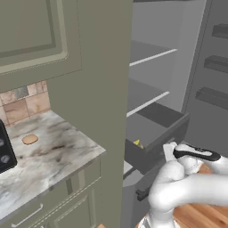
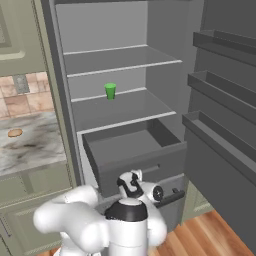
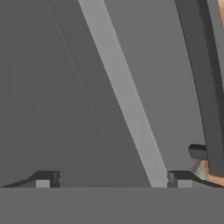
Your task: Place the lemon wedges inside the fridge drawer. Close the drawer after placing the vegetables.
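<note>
Facing the fridge drawer (image 2: 135, 150) front, gripper (image 3: 113, 179) (jaws wide), empty.

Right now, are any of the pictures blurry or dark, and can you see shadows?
Left base view: soft and a bit blurry; the lemon wedges in the fridge drawer are only a tiny yellow speck. Right base view: even light, no glare, faint shading inside the drawer and a green cup on a shelf. Hand view: flat grey panels up close, no hard shadows, the gripper open.
</note>
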